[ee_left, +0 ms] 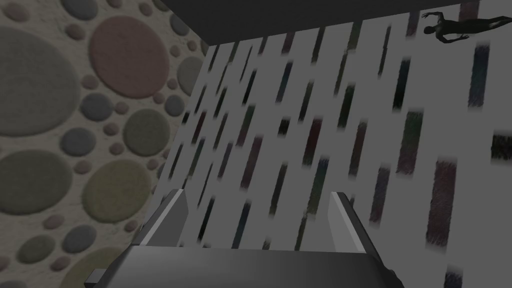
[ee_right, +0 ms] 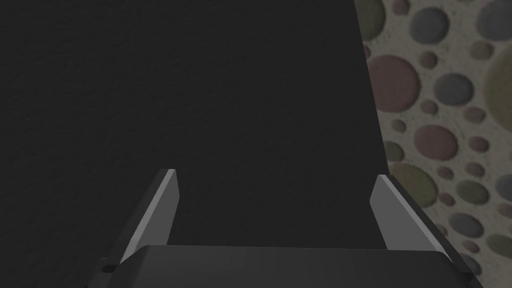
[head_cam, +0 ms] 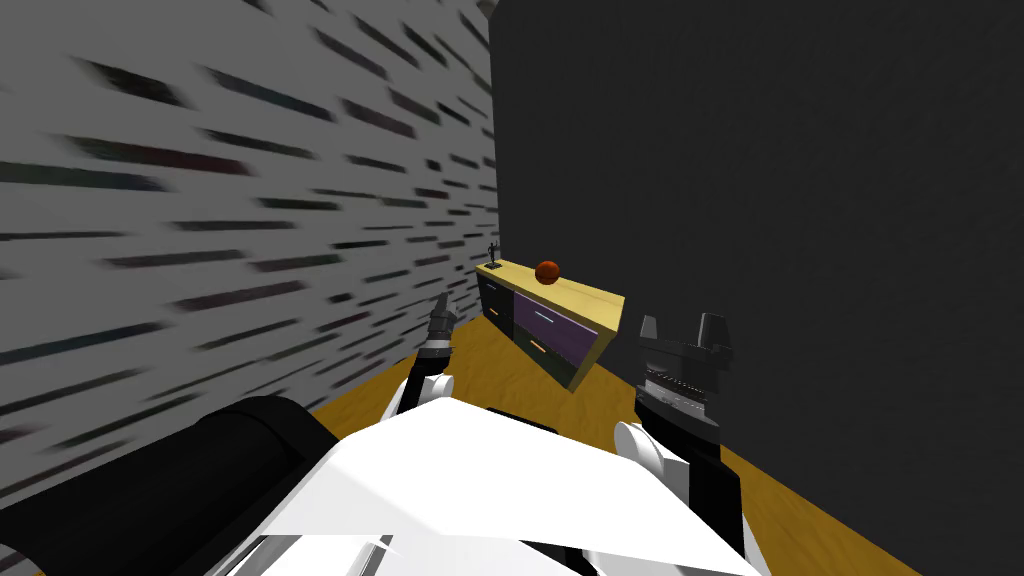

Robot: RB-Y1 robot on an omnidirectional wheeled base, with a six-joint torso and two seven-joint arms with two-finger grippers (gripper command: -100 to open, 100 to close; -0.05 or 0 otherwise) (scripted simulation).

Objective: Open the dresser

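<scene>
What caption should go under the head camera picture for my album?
Left hand and right hand hover open, short of the yellow-topped dresser with an orange ball on top.

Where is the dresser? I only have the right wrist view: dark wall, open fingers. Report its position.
Observer: The dresser stands ahead in the corner, against the dark wall, well off from the arms.
Operator: Give me its state.
Observer: Its drawers look shut.
Operator: Report anything on top.
Observer: A ball sits on it.
Operator: Now the other hand.
Observer: The left gripper is open, holding nothing.
</scene>
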